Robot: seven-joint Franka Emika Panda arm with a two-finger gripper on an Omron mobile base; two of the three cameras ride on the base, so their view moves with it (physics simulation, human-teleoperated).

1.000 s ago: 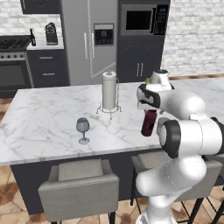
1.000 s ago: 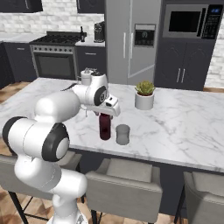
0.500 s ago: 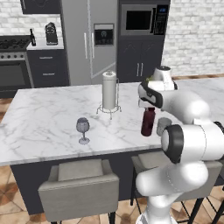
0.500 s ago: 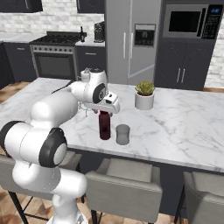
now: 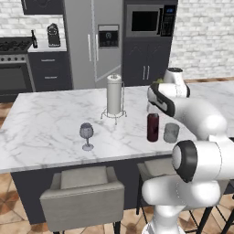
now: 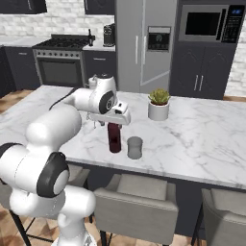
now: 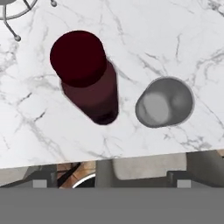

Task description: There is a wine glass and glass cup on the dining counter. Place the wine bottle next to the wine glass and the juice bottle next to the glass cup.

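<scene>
**Marble table: juice bottle parked beside glass cup, gripper released above it**

Marble table (image 5: 41,123), white with grey veins, dark base, spans both base views; grey chairs (image 5: 84,196) tucked under the near edge. White arm (image 6: 57,127) reaches over the near part of the table. Stainless fridge (image 5: 93,43), black microwave (image 5: 147,20) and stove (image 6: 60,67) sit along the back wall.

Paper-towel roll (image 5: 114,95) stands upright on its wire holder, mid-table. Small potted plant (image 6: 159,104) in a white pot sits farther back, seen in the right base view.

Juice bottle (image 5: 152,127), dark maroon, stands upright on the table near the front edge; the hand view looks down on its red cap. Glass cup (image 5: 171,132), greyish tumbler, stands just beside it, apart, not touching, on the side away from the paper-towel roll.

Wine glass (image 5: 86,135) stands upright well apart from those two, toward the left in the left base view, in front of the paper-towel roll.

Wine bottle (image 5: 34,39), dark and slim-necked, stands on the back worktop beside the black coffee machine (image 5: 53,35), off the table.

Gripper (image 6: 111,118) hovers just above the juice bottle's cap, jaws spread wide, released, nothing held.
</scene>
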